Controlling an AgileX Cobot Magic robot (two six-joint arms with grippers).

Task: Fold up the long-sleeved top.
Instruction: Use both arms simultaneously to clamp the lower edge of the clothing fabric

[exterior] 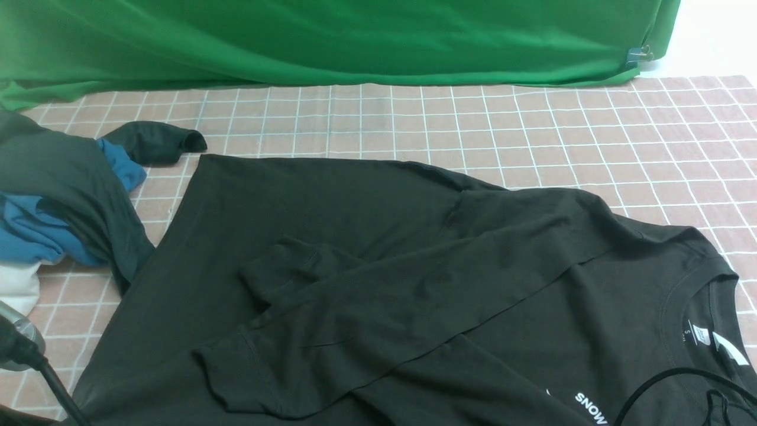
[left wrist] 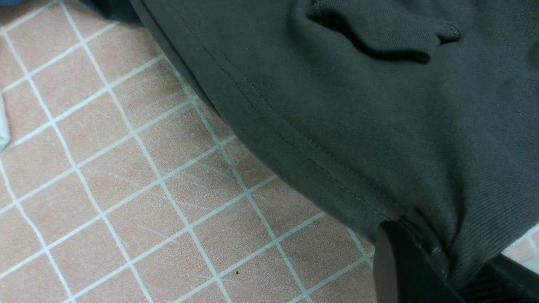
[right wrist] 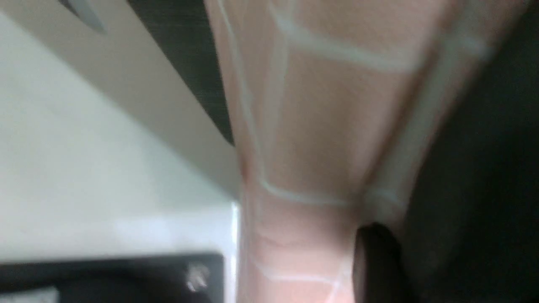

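Note:
The long-sleeved top lies spread on the checked cloth, black, with both sleeves folded across its body. Its round neck and white lettering are at the near right. In the left wrist view my left gripper is shut on the top's hem, which bunches between the fingers well above the cloth. The right wrist view is blurred. It shows one dark finger beside dark fabric, and the other finger is hidden. Neither gripper itself shows in the front view.
A pile of dark charcoal garment, blue cloth and white cloth sits at the left edge. A green backdrop hangs behind the pink checked tablecloth. Black cables cross the top's near right corner.

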